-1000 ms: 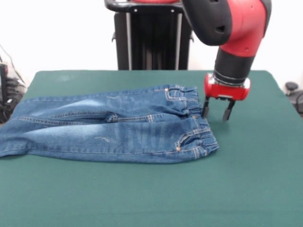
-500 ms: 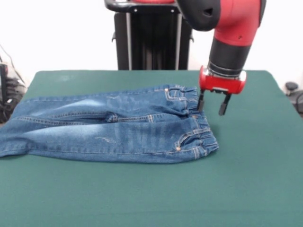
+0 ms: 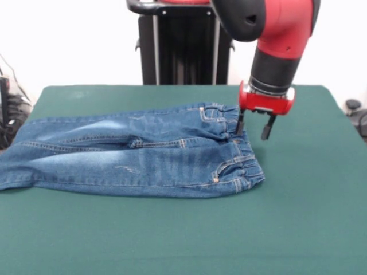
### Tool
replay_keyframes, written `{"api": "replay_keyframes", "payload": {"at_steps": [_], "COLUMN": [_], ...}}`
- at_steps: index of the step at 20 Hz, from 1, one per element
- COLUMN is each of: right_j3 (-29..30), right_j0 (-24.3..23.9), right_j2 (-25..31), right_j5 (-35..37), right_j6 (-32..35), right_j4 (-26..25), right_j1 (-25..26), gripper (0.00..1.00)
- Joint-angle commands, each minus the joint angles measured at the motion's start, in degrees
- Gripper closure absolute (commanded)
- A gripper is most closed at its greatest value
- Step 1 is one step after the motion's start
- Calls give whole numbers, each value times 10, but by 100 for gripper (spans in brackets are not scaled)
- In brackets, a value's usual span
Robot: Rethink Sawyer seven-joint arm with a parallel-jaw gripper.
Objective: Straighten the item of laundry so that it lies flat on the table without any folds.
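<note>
The item of laundry (image 3: 132,152), a small pair of blue denim jeans with orange stitching, lies on the dark green table (image 3: 298,200). Its legs stretch to the left edge and its elastic waistband is bunched at the right. One leg lies partly over the other, with a fold line running along the middle. My gripper (image 3: 252,130) hangs open just above the middle of the waistband's right edge. One finger is over the denim's edge, the other over bare table. Nothing is between the fingers.
The black pedestal (image 3: 183,46) stands behind the table's far edge. Dark cables and equipment (image 3: 11,114) sit off the table at the left. A dark object (image 3: 355,112) lies off the right edge.
My gripper has risen a little and shifted left, from beside the waistband to over the middle of its right edge. The jeans have not moved.
</note>
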Motion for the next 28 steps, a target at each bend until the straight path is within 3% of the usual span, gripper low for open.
{"api": "replay_keyframes", "payload": {"at_steps": [1, 7, 16, 19, 20, 28], "right_j3": [-26, -53, -126, -125, -124, -98], "right_j0": [44, 78, 163, 166, 168, 168], "right_j2": [-22, -66, -167, -177, -184, -189], "right_j5": [-27, -43, -118, -148, -164, -179], "right_j6": [4, 49, 191, 180, 161, 147], "right_j4": [-43, -53, -34, -13, 7, 86], "right_j1": [72, 104, 177, 182, 185, 167], "gripper": [0, 0, 0, 0, 100, 100]}}
